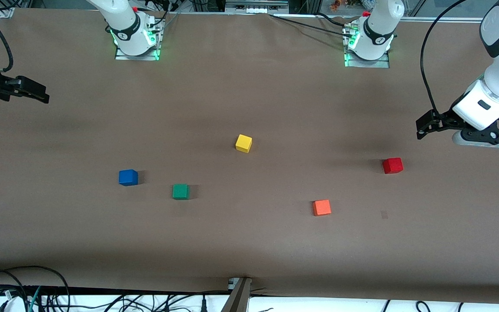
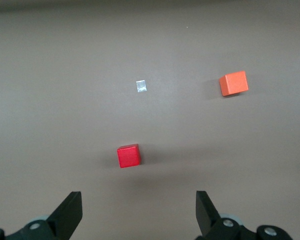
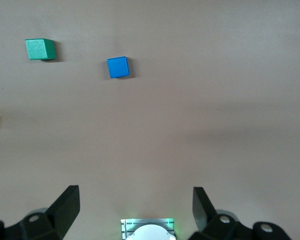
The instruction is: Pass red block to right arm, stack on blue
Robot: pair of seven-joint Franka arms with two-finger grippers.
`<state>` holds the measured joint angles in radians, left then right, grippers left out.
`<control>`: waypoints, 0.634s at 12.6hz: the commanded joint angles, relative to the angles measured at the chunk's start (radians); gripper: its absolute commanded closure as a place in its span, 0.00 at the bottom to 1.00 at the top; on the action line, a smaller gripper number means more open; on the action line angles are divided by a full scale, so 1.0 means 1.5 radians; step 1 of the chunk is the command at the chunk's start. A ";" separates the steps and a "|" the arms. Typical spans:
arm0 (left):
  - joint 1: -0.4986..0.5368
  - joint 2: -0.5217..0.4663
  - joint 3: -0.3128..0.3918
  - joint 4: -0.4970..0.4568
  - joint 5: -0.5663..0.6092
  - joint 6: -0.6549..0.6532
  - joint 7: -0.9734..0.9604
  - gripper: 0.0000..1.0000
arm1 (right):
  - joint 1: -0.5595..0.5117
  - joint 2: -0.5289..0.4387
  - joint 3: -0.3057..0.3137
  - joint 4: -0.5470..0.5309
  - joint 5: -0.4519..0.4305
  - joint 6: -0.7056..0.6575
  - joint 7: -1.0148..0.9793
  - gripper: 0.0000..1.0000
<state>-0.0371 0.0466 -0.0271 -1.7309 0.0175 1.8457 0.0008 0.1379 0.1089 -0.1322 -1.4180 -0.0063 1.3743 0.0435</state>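
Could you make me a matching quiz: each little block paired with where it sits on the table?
Things:
1. red block
2. blue cube
3. yellow cube
4. orange cube

Places:
A. nearest the front camera
B. closest to the robots' bases
C. nearest the right arm's end
D. nearest the left arm's end

Pairs: 1-D, 2-C, 3-B, 4-A
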 commanded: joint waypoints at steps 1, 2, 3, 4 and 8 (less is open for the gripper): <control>0.001 -0.004 0.001 0.003 0.001 -0.009 -0.005 0.00 | 0.000 0.005 -0.001 0.015 -0.007 -0.004 -0.007 0.00; 0.002 -0.004 0.001 0.003 0.001 -0.009 -0.003 0.00 | 0.000 0.005 -0.001 0.015 -0.007 -0.005 -0.009 0.00; 0.002 -0.002 0.000 0.003 0.001 -0.009 -0.002 0.00 | 0.000 0.004 -0.001 0.015 -0.007 -0.005 -0.007 0.00; 0.002 -0.001 0.000 0.004 0.001 -0.009 -0.001 0.00 | 0.000 0.005 -0.001 0.015 -0.007 -0.005 -0.007 0.00; 0.001 0.007 0.001 0.011 0.001 -0.020 -0.002 0.00 | 0.000 0.004 -0.001 0.015 -0.007 -0.005 -0.007 0.00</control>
<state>-0.0364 0.0478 -0.0261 -1.7309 0.0175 1.8372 0.0008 0.1379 0.1090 -0.1322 -1.4179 -0.0063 1.3743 0.0435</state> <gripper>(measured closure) 0.000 0.000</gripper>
